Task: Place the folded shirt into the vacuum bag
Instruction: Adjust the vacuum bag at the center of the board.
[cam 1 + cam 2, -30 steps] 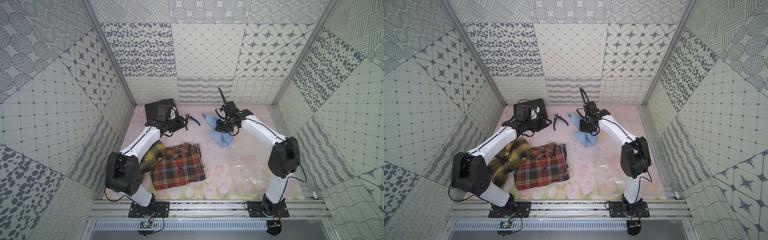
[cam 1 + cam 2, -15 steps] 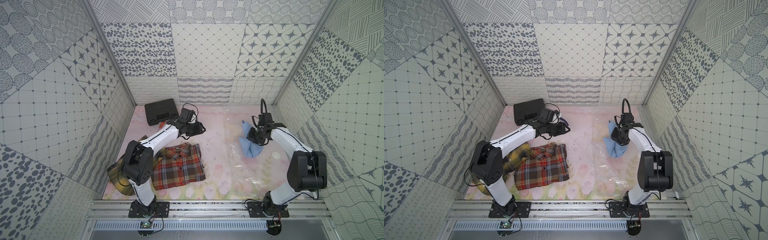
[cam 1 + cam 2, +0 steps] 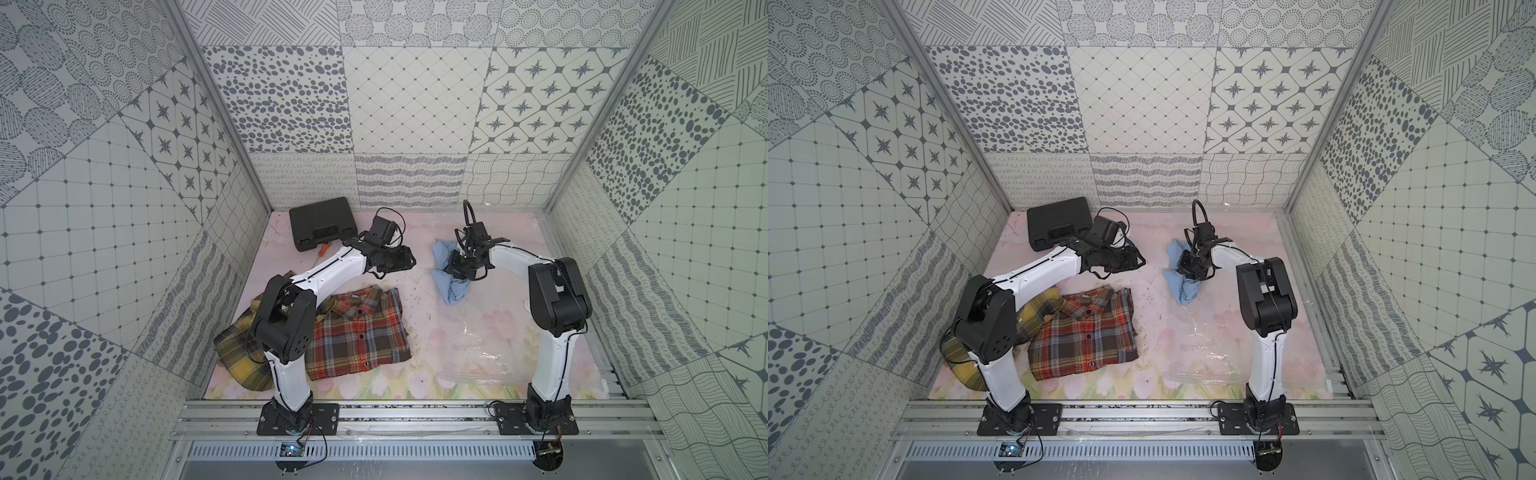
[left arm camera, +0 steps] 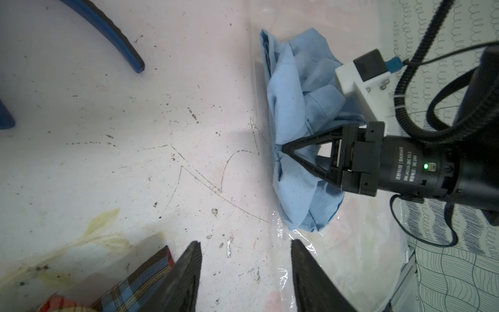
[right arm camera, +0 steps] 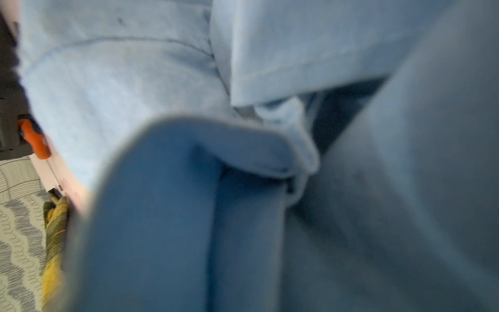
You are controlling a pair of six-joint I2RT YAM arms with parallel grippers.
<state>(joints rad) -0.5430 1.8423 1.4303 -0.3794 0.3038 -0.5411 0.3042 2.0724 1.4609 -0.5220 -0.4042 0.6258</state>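
Now, right arm (image 3: 512, 258) low over blue shirt (image 3: 454, 291).

Two overhead eyes and two wrist cameras cover one walled tabletop.

Both top views look steeply down from high above the arms' base rail toward the back wall. They sit far enough off to take in the whole table (image 3: 419, 249) and both arms, and their pictures are nearly alike. The left wrist camera looks out past the left gripper (image 4: 244, 243), low over the table, facing the right gripper (image 4: 280, 149) and the blue shirt (image 4: 291, 89) close by. The right wrist camera sits so near that shirt that blurred blue cloth fills almost its whole picture.
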